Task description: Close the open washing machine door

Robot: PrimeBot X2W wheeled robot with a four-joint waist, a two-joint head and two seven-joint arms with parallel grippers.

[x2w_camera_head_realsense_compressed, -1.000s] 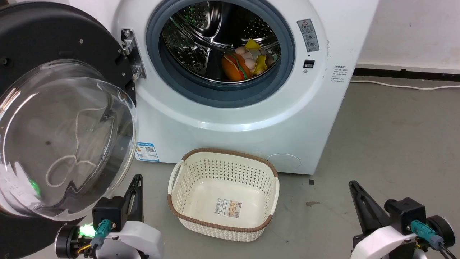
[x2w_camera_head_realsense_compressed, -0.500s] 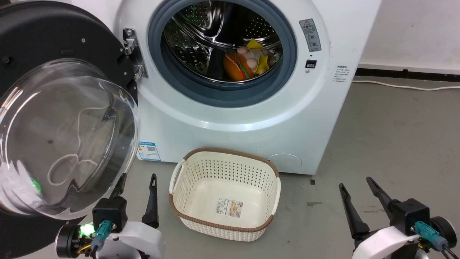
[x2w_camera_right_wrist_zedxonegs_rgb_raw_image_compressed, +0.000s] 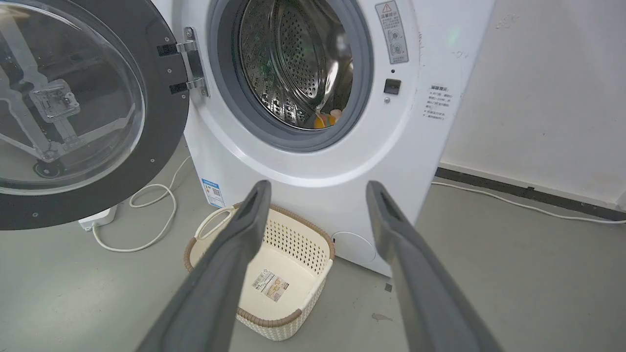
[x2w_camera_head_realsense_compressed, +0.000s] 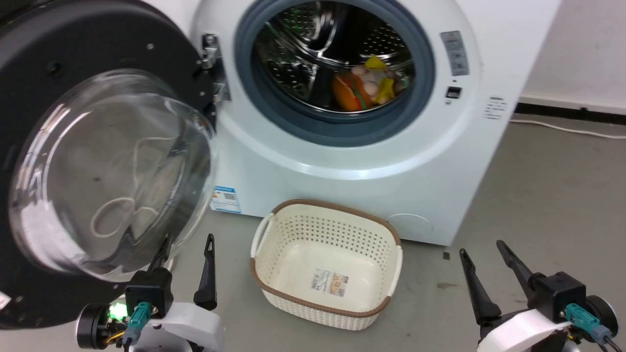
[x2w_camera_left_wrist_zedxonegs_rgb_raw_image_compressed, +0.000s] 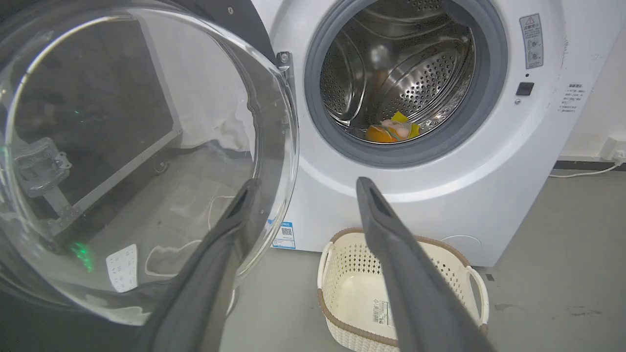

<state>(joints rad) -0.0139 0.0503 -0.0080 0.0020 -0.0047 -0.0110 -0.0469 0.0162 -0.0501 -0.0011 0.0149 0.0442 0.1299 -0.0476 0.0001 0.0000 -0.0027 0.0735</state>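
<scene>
- Both of my end effectors sit low, jaws spread wide and empty. The left end effector [x2w_camera_head_realsense_compressed: 188, 244] is just beside the lower edge of the washing machine door [x2w_camera_head_realsense_compressed: 107, 161]; I cannot tell whether it touches.
- My right end effector [x2w_camera_head_realsense_compressed: 481, 247] hangs well apart, over the floor [x2w_camera_head_realsense_compressed: 547, 195] beyond the laundry basket [x2w_camera_head_realsense_compressed: 332, 206].
- The door stands swung wide open on its metal hinge [x2w_camera_head_realsense_compressed: 215, 73], left of the washing machine [x2w_camera_head_realsense_compressed: 342, 161], with the glass bowl bulging toward me.
- I judge it rigid, fairly heavy and free-swinging. The glass looks slick and curved, so a pinch there would probably slip.
- Better to push on the black rim far from the hinge until the latch catches.
- Soft toys [x2w_camera_head_realsense_compressed: 364, 85] lie deep in the drum, clear of the mouth.
</scene>
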